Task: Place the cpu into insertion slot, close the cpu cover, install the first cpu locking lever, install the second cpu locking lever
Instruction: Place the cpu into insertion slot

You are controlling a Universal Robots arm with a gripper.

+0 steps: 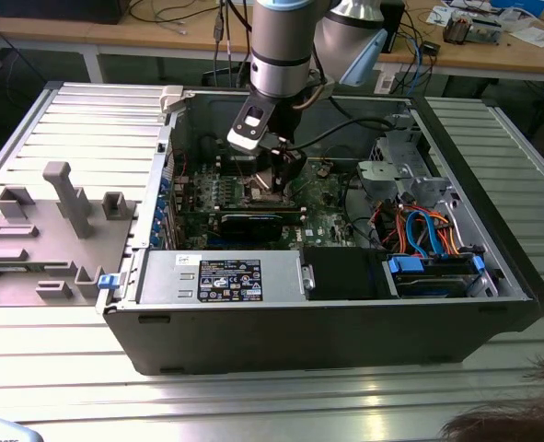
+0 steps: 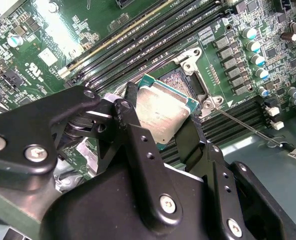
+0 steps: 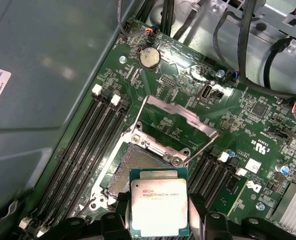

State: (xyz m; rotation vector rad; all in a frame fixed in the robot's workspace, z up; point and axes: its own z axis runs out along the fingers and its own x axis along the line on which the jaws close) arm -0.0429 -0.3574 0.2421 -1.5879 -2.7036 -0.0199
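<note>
end effector (image 2: 160, 120) closed tight on the cpu (image 3: 159, 207) by two sides, chip held flat over the near edge of the slot (image 3: 137, 165) — not set in, cover (image 3: 183, 116) flipped up open at the slot's far side, green board (image 3: 174, 60) all around, inside an open case (image 1: 345, 341)

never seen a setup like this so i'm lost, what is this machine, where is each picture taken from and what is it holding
It is a robot arm reaching down into an open computer case on a metal table. The exterior view comes from a camera off the arm. Both wrist views come from cameras riding on the arm, looking past its black gripper at the green circuit board. The gripper is shut on the cpu, a flat square chip. Right by it is the insertion slot, a square socket, uncovered because the cpu cover is swung up. The cpu is not in the slot yet.
</note>
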